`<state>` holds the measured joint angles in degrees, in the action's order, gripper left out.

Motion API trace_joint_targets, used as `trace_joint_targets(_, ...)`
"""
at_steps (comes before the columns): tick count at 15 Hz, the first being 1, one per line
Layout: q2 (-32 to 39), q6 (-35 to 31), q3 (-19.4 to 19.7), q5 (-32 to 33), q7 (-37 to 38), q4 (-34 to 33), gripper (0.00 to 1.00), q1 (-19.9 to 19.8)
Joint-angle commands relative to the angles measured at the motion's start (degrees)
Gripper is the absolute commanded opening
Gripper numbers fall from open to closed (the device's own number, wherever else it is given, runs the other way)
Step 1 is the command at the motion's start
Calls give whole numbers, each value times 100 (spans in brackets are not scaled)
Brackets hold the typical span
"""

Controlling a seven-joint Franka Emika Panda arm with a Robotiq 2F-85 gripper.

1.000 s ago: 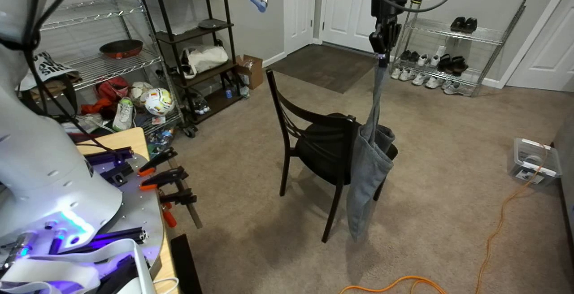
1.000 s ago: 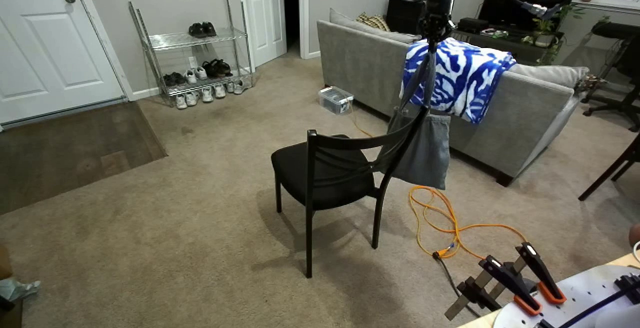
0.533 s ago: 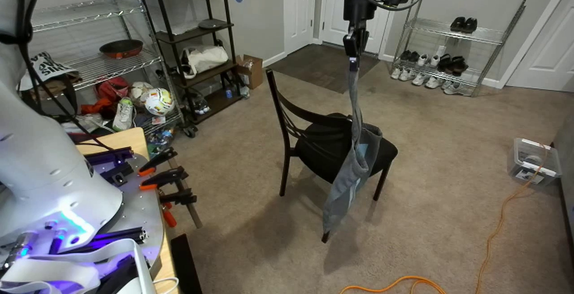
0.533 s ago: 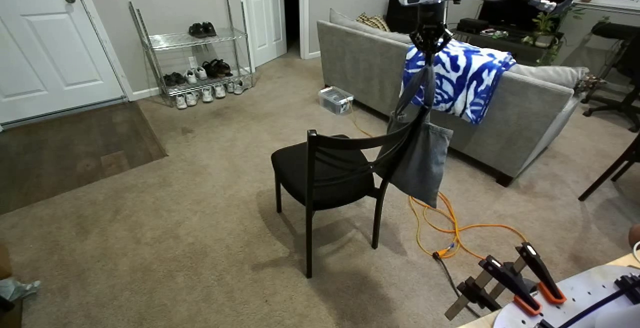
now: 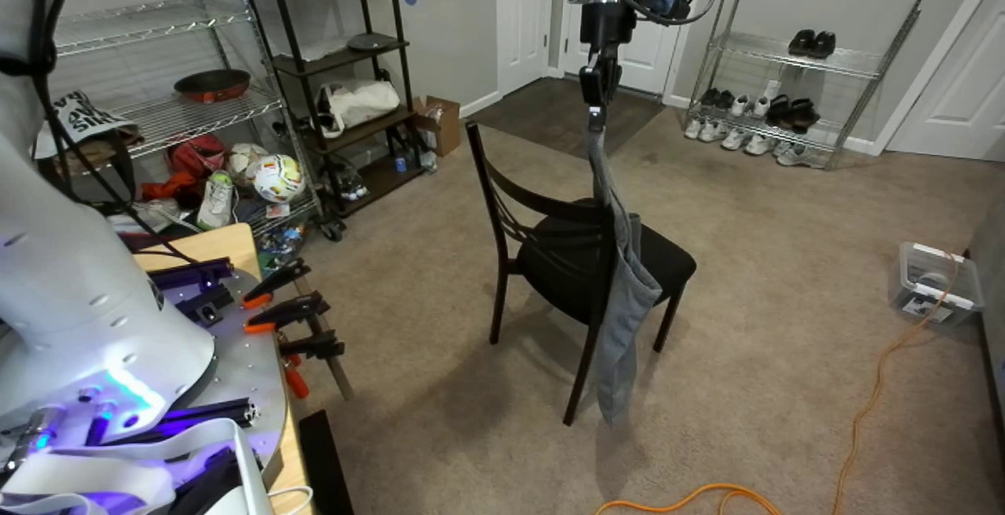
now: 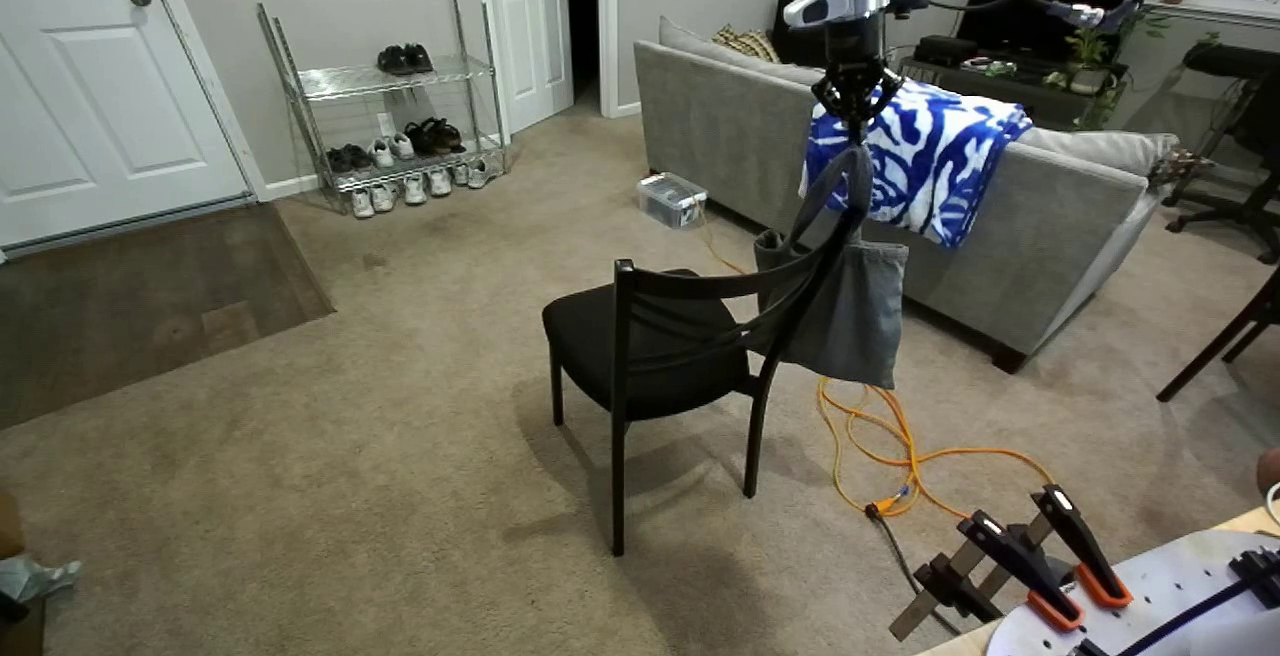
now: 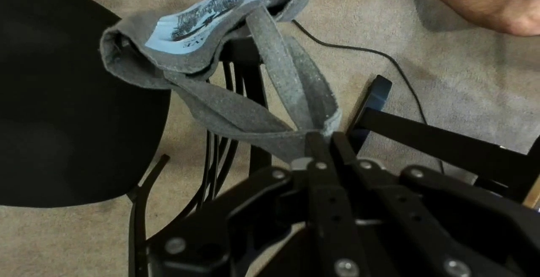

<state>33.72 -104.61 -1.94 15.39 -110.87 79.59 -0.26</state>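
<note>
Wrist view: straps (image 7: pixel 280 66) of the bag (image 7: pixel 190 36) are clamped in the gripper (image 7: pixel 328 141); the chair (image 7: pixel 67 99) below it could be snagged and tipped if the bag were swung.

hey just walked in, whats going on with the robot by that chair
A robot arm has its gripper shut on the handles of a grey cloth bag. The bag hangs from it at one end of the backrest of a black chair, with its bottom off the carpet. I can't tell whether a handle loops around the backrest. At the edge of the wrist view, a person's bare leg shows too.
</note>
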Motion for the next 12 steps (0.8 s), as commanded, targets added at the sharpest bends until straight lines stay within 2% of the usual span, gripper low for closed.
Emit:
trace_joint_targets(1,-453,-165,86,578,-539,552,2,-72)
trace_joint_targets(3,-660,-362,180,916,-762,849,2,-149)
trace_joint_targets(7,-825,-444,330,1043,-586,1093,2,-240)
trace_joint_targets(12,-607,-158,370,828,-132,767,2,-211)
